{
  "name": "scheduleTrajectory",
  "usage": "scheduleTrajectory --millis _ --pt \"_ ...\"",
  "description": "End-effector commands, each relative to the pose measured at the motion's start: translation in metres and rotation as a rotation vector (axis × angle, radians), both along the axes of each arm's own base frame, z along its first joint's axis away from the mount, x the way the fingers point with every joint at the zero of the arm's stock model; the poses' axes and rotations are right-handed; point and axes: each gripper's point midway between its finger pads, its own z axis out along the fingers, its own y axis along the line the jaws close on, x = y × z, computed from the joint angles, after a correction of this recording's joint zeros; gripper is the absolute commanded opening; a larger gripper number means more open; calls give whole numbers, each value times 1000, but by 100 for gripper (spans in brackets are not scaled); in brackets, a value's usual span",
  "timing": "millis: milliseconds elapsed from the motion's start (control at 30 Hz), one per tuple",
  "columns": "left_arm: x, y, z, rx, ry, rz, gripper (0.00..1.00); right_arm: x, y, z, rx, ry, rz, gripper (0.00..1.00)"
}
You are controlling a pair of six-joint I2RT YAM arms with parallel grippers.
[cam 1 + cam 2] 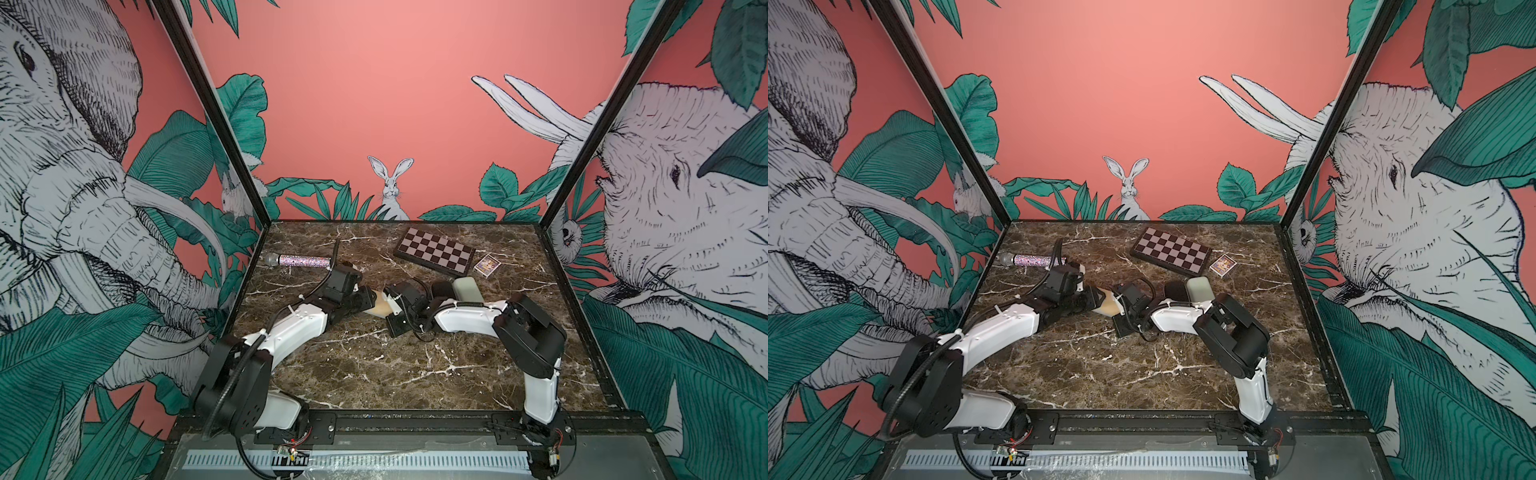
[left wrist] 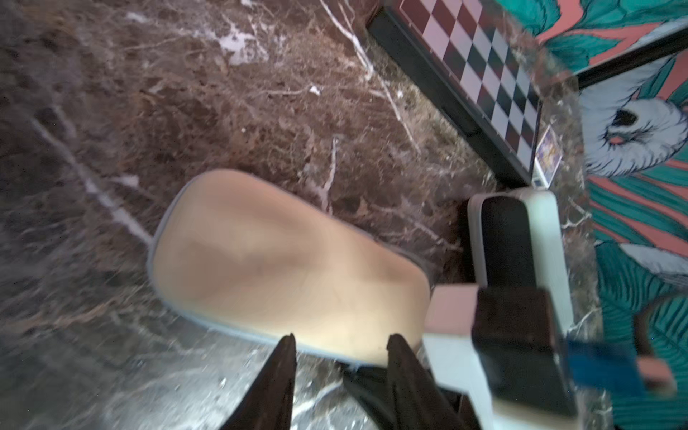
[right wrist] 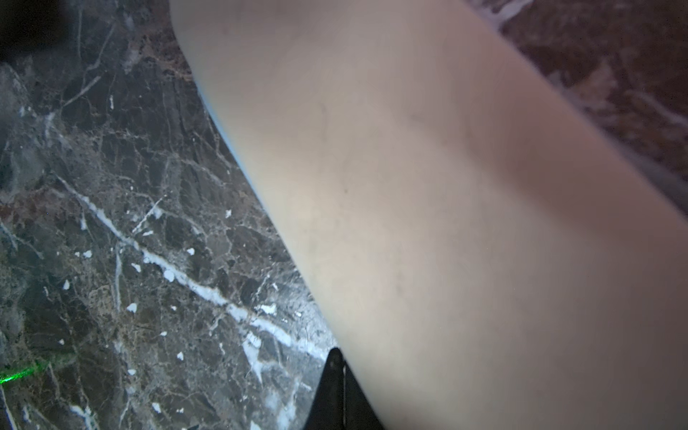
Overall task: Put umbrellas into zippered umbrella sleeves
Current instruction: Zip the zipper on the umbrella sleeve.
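- At the middle of the table (image 1: 415, 374), the beige sleeve (image 1: 380, 309) lies flat between the two grippers. It looks closed, and no umbrella shows outside a sleeve.
- The left gripper (image 2: 343, 337) is at 9 o'clock of this sleeve and points toward 3 o'clock. Its fingers (image 2: 286, 372) stand partly apart at the sleeve's round end, and I see nothing held between them.
- The right gripper (image 3: 337, 359) is at 3 o'clock of the sleeve and points toward 9 o'clock. Its jaws are pressed together at the sleeve's edge. Whether they pinch a zip tab, I cannot tell.
- The long axis of the sleeve seems to run about from 9 to 3 o'clock, from one gripper to the other. So both arms are equally near, each at one end.
- In my judgement the coming move is to open the zip, one gripper steadying an end while the other pulls along this axis.
- Farther, at 2 to 3 o'clock of the beige sleeve, the black sleeve (image 1: 441, 289) and the mint sleeve (image 1: 466, 289) lie side by side, nearer to the right arm.
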Motion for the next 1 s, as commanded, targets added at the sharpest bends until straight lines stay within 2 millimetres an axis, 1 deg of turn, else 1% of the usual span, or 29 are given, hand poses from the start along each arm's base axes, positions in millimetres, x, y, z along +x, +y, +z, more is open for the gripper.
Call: scheduleTrajectory --millis 0,67,133,233,267,333,400,500,600,667,767,867,967 --pt "22 -17 9 -34 -68 -34 34 1 -1 2 12 1 -25 0" --pt "23 -19 -9 -20 -27 -46 29 2 -1 1 12 0 -32 0" --pt "18 -18 -31 -11 11 -53 22 2 -3 1 9 1 -36 0" --pt "1 -12 -67 22 89 -64 11 4 -12 0 -1 -1 -53 0" --pt "-5 -7 -80 46 118 -62 9 5 -16 -1 -4 2 -59 0" --pt "-15 3 -101 82 180 -59 7 6 -27 -3 -16 11 -75 0" --pt "-24 14 -119 102 240 -48 4 8 -47 -6 -48 10 -96 0" --pt "-34 26 -132 108 298 -31 0 16 -82 -11 -106 9 -140 0" --pt "-43 31 -142 129 343 -40 0 26 -104 -14 -164 -9 -152 0" --pt "-47 32 -150 138 372 -41 0 32 -117 -16 -260 -40 -133 0" --pt "-50 32 -158 139 409 -46 0 51 -139 -14 -404 -108 -131 0" --pt "-52 33 -162 148 428 -49 0 76 -147 0 -420 -179 -164 0" --pt "-53 33 -167 160 451 -53 0 100 -146 16 -392 -227 -189 0"
